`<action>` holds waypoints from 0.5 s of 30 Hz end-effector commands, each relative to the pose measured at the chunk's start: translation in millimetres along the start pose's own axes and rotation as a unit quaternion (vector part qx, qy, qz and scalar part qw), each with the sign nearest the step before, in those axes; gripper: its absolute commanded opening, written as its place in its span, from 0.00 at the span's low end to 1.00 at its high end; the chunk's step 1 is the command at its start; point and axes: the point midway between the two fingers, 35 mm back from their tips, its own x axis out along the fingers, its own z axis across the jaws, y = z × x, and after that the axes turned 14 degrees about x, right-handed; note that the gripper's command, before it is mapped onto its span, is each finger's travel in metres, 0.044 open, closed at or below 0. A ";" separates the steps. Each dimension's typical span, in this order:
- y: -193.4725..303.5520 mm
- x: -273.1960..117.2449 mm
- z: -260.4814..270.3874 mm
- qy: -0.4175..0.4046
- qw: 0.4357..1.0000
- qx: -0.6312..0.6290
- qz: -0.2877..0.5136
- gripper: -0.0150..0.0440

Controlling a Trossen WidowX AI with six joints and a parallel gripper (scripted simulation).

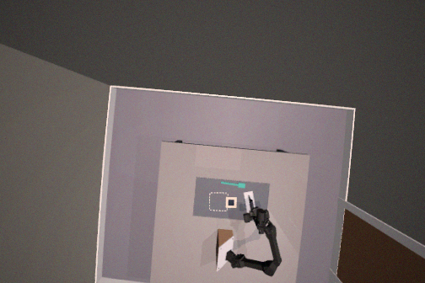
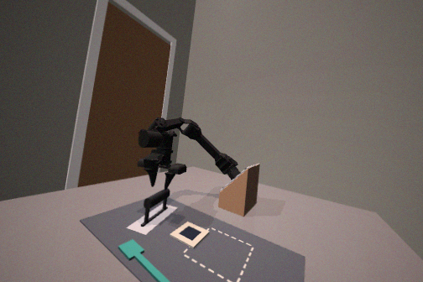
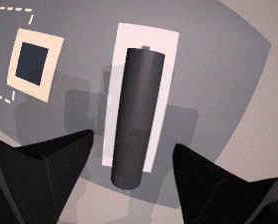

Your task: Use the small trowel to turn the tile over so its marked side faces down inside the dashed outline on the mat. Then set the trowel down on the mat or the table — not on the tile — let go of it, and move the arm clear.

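teal paddle (image 1: pixel 241 185) (image 2: pixel 131 249) nearest, out of the work; tile (image 1: pixel 231 202) (image 2: pixel 190 233) (image 3: pixel 32 64) marked side up at the dashed outline (image 1: pixel 209 201) (image 2: pixel 252 248) (image 3: pixel 27 10), awaiting its turn; beyond, trowel (image 1: pixel 249 195) (image 2: pixel 138 225) (image 3: pixel 122 37) flat on the mat (image 1: pixel 202 210) (image 2: pixel 105 217) (image 3: pixel 230 75), handle (image 2: pixel 156 198) (image 3: pixel 137 115) raised for grasping, below the gripper (image 1: pixel 250 208) (image 2: pixel 160 186) (image 3: pixel 134 143), parted and empty.

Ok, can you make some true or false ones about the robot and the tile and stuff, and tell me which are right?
1. The gripper is open above the trowel's black handle. True.

2. The tile lies wholly inside the dashed outline. False: it sits at the outline's edge, mostly outside.

3. The tile's dark square faces up. True.

4. The green tool is lying on top of the tile. False: it lies on the mat, apart from the tile.

5. The trowel's white blade is on the mat. True.
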 end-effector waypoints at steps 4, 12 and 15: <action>0.3 14.5 1.6 0.002 1.000 -0.002 0.005 0.71; 0.5 27.3 1.4 0.002 1.000 -0.002 0.005 0.71; 0.7 32.1 1.3 0.002 1.000 -0.002 0.005 0.71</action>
